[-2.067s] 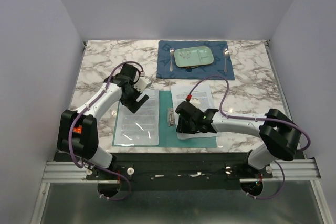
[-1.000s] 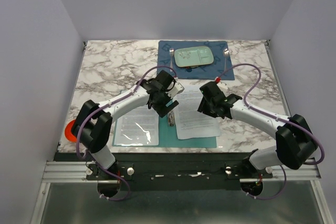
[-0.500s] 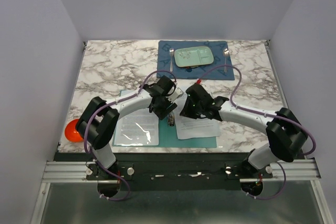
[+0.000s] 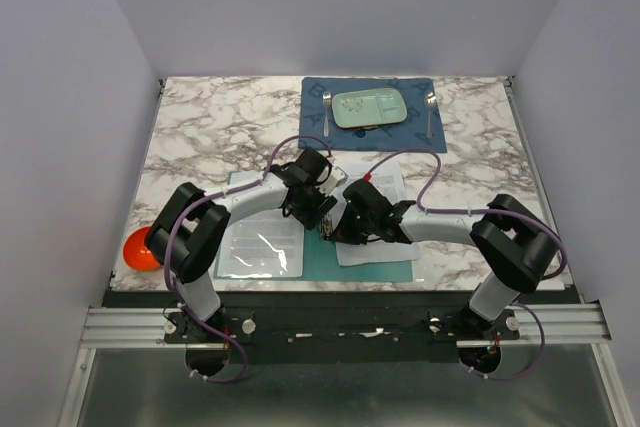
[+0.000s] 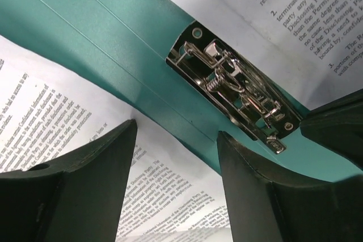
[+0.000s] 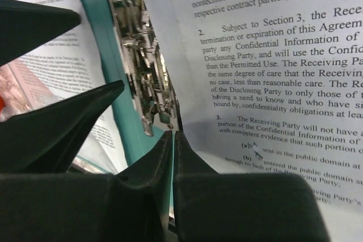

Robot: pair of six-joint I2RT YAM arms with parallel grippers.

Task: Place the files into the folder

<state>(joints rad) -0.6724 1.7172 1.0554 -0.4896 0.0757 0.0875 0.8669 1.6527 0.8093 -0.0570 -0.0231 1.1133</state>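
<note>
At the far left of the top view we see an orange thing (image 4: 138,247) at the edge of the table (image 4: 200,127). To its right the folder (image 4: 318,252) lies open and flat in the lower middle of the frame. On its left leaf lies one of the files (image 4: 262,232), with shiny glare on it. Over the crease the left gripper (image 5: 176,135) hangs with its fingers wide apart. They hold nothing, and under them we see the teal card and the metal clip (image 5: 235,97). Just to the right, the right gripper (image 6: 173,134) has its fingers almost together, with the tips at the left edge of a second sheet (image 4: 385,209), beside the lower end of the clip. We cannot tell if this edge is pinched. The second sheet lies a little aslant on the right leaf, and its top passes the upper edge of the folder. In the upper middle, toward the right, a plate (image 4: 369,108) rests on a blue mat (image 4: 315,129).
</note>
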